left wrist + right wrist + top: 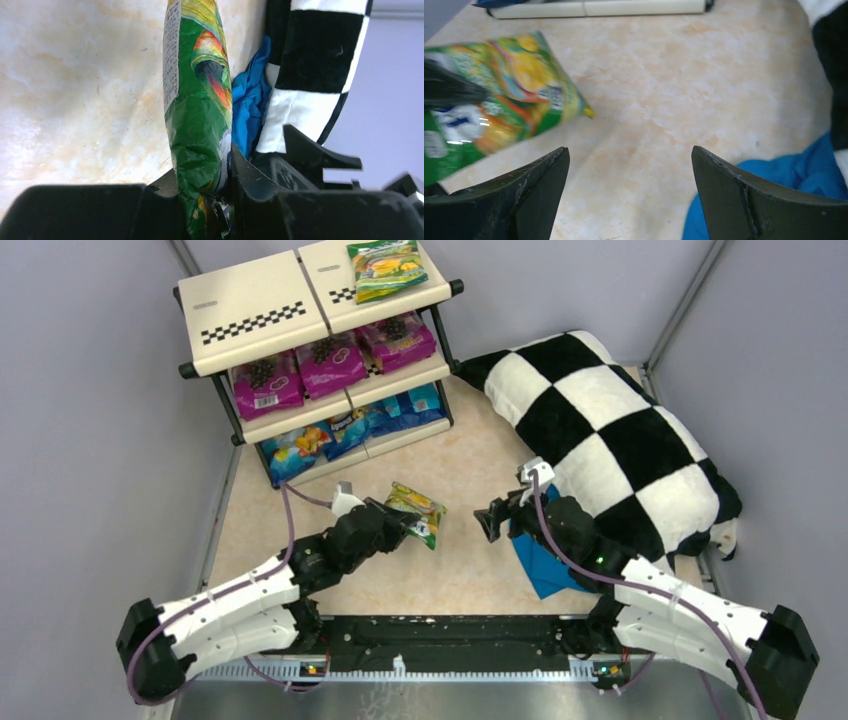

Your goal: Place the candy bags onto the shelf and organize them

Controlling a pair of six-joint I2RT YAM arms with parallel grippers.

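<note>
A green-yellow candy bag (197,100) is being pinched edge-on at one end by the left gripper (202,187), its fingers being pressed narrowly into the crinkled, glossy film. The bag is being held over the table (470,460), in front of the shelf (250,325). The right gripper (628,155) is being held spread wide above bare table beside the blue cloth (804,170). Magenta bags (330,365) are being displayed on the middle tier, blue bags (340,430) on the bottom.
</note>
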